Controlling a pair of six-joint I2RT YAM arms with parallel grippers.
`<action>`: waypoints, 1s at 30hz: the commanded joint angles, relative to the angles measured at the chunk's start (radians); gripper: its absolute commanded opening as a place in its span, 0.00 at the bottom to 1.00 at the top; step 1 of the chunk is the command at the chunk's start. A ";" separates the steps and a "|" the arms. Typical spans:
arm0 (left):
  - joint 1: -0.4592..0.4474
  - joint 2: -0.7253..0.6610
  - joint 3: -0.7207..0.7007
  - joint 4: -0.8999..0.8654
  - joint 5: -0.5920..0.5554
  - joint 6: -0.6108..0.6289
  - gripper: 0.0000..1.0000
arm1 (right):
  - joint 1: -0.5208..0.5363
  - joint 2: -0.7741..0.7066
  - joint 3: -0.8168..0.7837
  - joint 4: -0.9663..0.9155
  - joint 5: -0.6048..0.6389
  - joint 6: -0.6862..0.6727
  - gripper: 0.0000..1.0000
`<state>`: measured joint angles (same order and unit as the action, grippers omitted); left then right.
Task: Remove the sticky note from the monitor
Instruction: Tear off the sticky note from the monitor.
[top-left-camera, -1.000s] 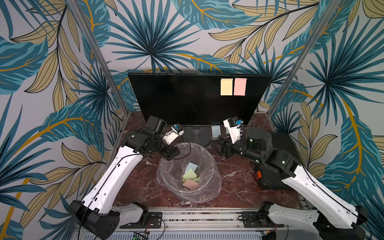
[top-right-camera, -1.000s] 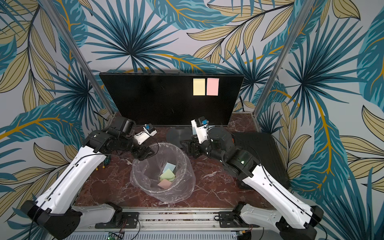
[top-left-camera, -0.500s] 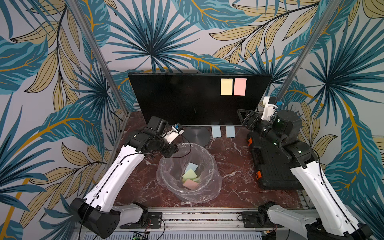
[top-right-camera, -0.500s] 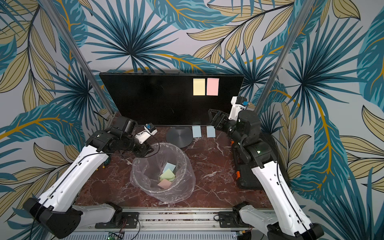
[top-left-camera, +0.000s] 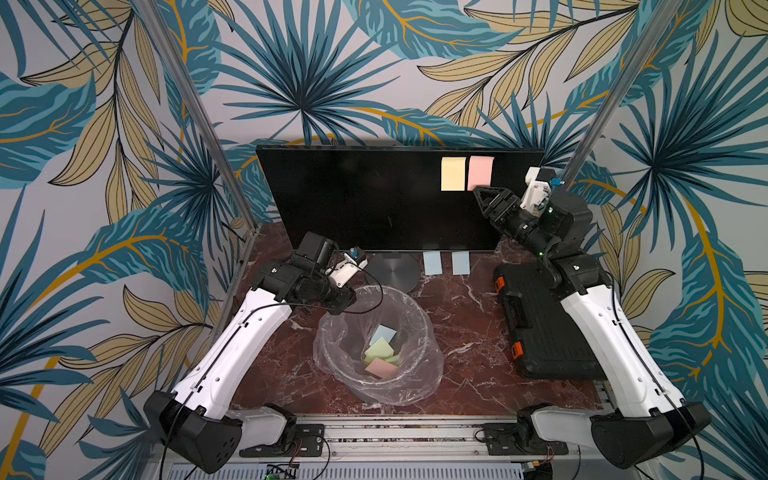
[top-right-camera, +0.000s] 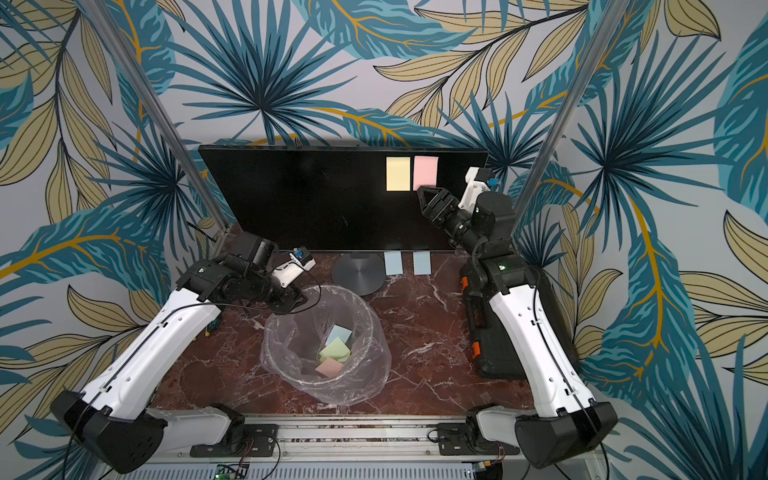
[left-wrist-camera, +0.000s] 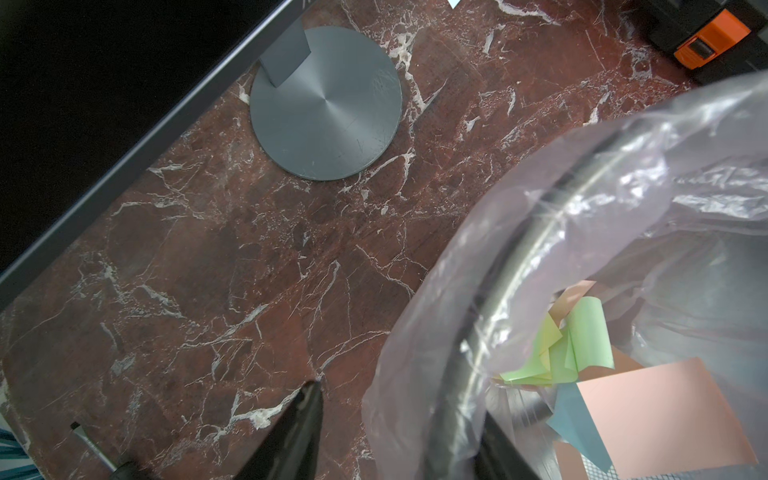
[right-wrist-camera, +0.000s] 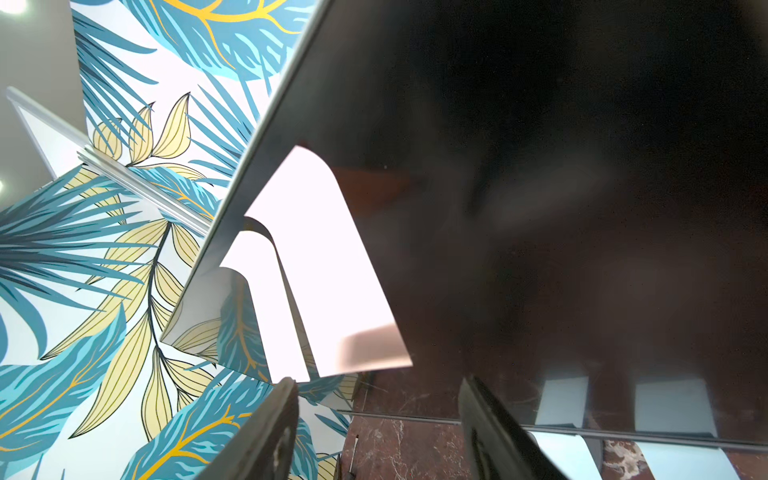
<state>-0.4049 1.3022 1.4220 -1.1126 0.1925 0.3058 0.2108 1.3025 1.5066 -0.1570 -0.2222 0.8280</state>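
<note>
The monitor (top-left-camera: 374, 199) stands upright at the back of the tabletop (top-left-camera: 465, 332) on its round grey base (top-left-camera: 392, 270), its screen dark. Two notes are stuck side by side near the screen's upper corner on the robot's right: a yellow sticky note (top-left-camera: 453, 173) and, just beside it toward the monitor's edge, a pink sticky note (top-left-camera: 481, 172). Both top views show the right end effector (top-left-camera: 484, 195) raised in front of the screen, its tip just below the pink note and covering that note's lower corner. In the right wrist view its fingers (right-wrist-camera: 286, 399) stand apart with nothing between them, and the pink note's (right-wrist-camera: 332, 270) free lower edge hangs just ahead of the gap, not clasped

The left end effector (top-left-camera: 345, 301) is low over the far-left rim of the bin (top-left-camera: 415, 374), which is lined with a clear bag and holds blue, green and pink notes. In the left wrist view one finger (left-wrist-camera: 305, 419) is outside the bag's rim and the other seems to be inside it; I cannot tell whether they press on the plastic

Two pale blue notes (top-left-camera: 432, 262) (top-left-camera: 460, 262) lie flat on the tabletop under the monitor's lower edge, beside the base. A black case (top-left-camera: 540, 332) with orange latches lies on the robot's right, under the right arm
</note>
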 joint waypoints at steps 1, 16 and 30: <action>0.004 0.008 -0.017 0.022 -0.021 -0.003 0.52 | -0.014 0.010 0.022 0.075 -0.031 0.036 0.63; 0.001 0.018 -0.005 0.009 -0.011 0.005 0.52 | -0.036 0.048 0.035 0.137 -0.055 0.079 0.63; -0.003 0.019 -0.006 0.005 -0.008 0.011 0.53 | -0.048 0.072 0.053 0.160 -0.068 0.082 0.56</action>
<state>-0.4061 1.3151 1.4220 -1.1141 0.1905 0.3069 0.1684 1.3651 1.5311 -0.0341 -0.2749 0.9096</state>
